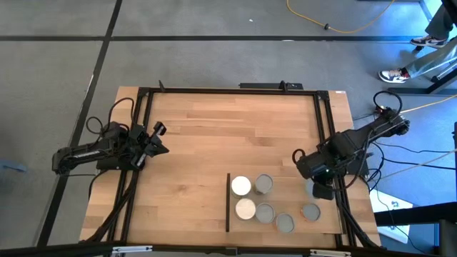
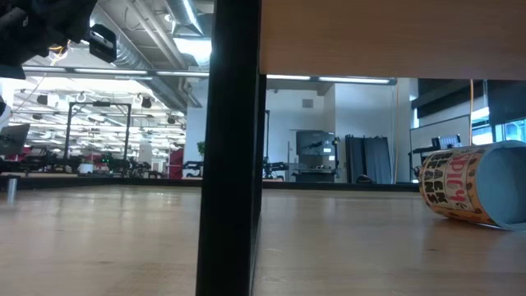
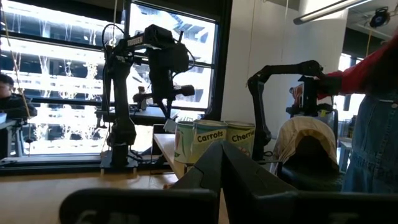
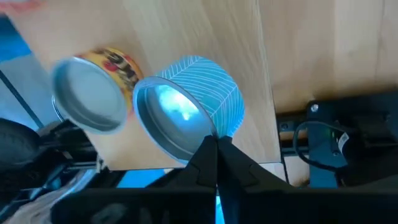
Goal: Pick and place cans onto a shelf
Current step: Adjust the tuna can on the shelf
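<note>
**Both grippers closed, empty; cans grouped at near-right of table**

L gripper (image 1: 158, 140): at left side of tabletop (image 1: 214, 135), near the frame edge, fingers pinched together, nothing held. L wrist view shows its fingers (image 3: 214, 171) meeting at a point, w/ cans in the distance labelled "Carrots" (image 3: 210, 140) and "Cherries" (image 3: 239, 138), standing upright, touching side by side.

R gripper (image 1: 321, 188): at right side of table, over the right frame rail, beside the cans. Fingers closed tip to tip in R wrist view (image 4: 216, 146), not gripping anything. Just past the tips: a blue-striped can (image 4: 199, 106) w/ silver top, and next to it a yellow/red-labelled can (image 4: 93, 87), both on the wood.

Cans, high view: two white-topped ones (image 1: 240, 186) (image 1: 245, 208) just right of a thin dark strip (image 1: 228, 202); grey-topped ones beside them (image 1: 263, 184) (image 1: 265, 213), one more nearer the front edge (image 1: 285, 223), one further right (image 1: 310, 211). Shelf board outline vs tabletop: can't tell from above.

Low view: one orange-labelled can (image 2: 472, 195) lying tilted on its side at right; dark vertical post (image 2: 233, 148) in the foreground.
</note>
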Controlling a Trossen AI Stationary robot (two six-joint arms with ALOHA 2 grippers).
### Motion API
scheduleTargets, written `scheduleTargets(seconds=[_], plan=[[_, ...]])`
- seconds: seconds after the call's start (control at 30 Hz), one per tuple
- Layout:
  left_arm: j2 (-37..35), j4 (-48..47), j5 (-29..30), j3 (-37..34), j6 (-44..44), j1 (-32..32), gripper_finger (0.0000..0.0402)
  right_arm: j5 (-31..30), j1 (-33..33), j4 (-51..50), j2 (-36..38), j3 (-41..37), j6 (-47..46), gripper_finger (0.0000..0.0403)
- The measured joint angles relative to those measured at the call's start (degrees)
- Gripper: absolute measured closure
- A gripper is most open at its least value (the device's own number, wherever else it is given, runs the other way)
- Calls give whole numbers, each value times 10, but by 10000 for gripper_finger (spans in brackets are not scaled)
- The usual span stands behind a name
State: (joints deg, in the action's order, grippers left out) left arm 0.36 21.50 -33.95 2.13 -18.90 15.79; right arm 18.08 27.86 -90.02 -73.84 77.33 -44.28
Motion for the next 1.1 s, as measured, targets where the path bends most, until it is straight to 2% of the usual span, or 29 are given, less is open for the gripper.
scheduleTargets(seconds=[0.27, 0.47, 0.83, 0.93, 1.1], plan=[[0, 0, 0, 0, 0, 0, 401, 11, 0, 0, 0, -40, 14, 400], [0, 0, 0, 0, 0, 0, 401, 11, 0, 1, 0, -45, 12, 379], [0, 0, 0, 0, 0, 0, 401, 25, -6, 1, 1, -45, -18, 374], [0, 0, 0, 0, 0, 0, 401, 39, -12, 2, 1, -45, -1, 374], [0, 0, 0, 0, 0, 0, 401, 27, -12, 6, 1, -45, 28, 377]])
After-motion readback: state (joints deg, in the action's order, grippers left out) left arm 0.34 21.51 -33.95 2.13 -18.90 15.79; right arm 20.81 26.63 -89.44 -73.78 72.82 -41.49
